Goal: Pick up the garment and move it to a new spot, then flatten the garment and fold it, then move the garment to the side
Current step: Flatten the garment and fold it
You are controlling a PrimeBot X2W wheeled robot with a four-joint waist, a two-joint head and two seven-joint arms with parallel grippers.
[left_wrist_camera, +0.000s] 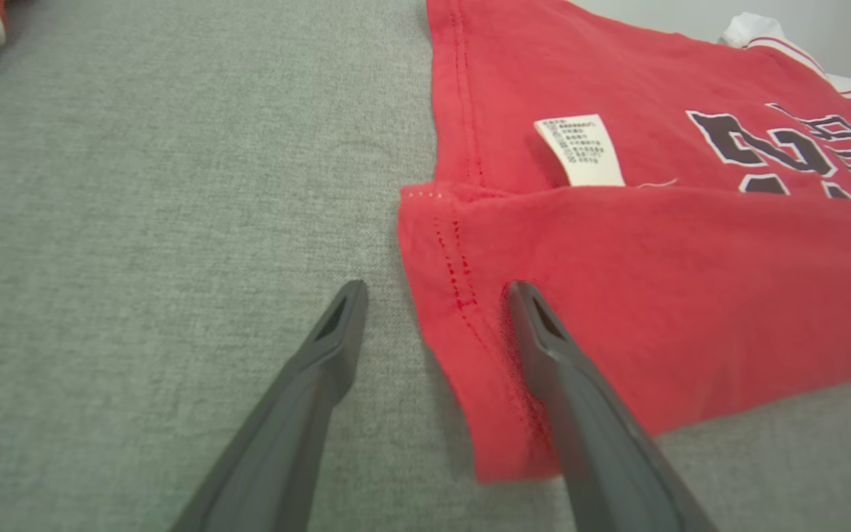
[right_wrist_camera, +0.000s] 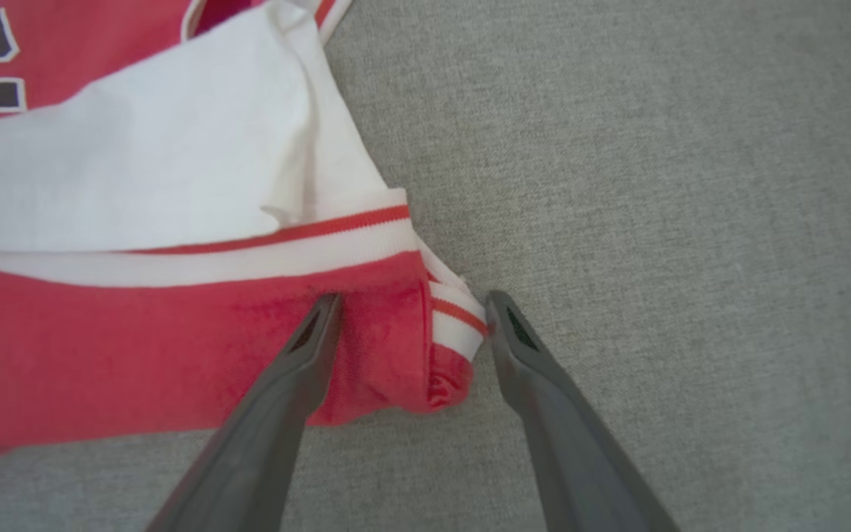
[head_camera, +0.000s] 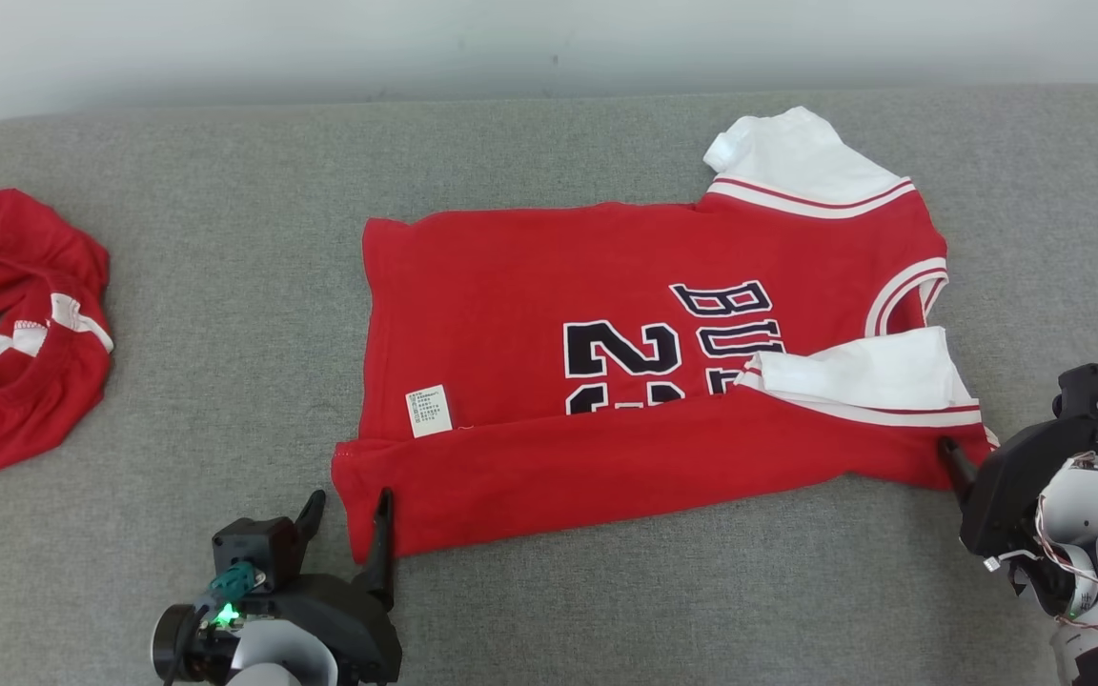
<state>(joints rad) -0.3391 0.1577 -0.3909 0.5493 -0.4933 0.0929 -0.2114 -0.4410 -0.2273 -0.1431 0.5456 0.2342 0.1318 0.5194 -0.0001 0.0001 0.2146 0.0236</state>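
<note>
Head view first: the jersey [head_camera: 606, 362] lies spread across the middle of the frame on a grey cushion [head_camera: 177, 286], hem toward the left, white sleeves toward the right. Its lower strip is folded up over the bottom of the black print, with a small white label [head_camera: 428, 411] showing just above the fold. A second red heap [head_camera: 15, 333] sits at the far left edge, well apart. The left gripper [head_camera: 351, 497] is at lower left with one finger over the jersey's lower left corner, and the right gripper [head_camera: 957, 462] is at the right edge, one dark finger touching the lower right corner. Left wrist view: the left gripper [left_wrist_camera: 434, 290] has its jaws wide, the right-hand finger lying on the red fabric [left_wrist_camera: 691, 295] and the other on bare cushion, the hem corner between them and not pinched. The label [left_wrist_camera: 580, 148] is up top. Right wrist view: the right gripper [right_wrist_camera: 412, 298] is wide too, straddling the striped corner below the white sleeve [right_wrist_camera: 137, 170], one finger on red cloth, the other on the cushion.
</note>
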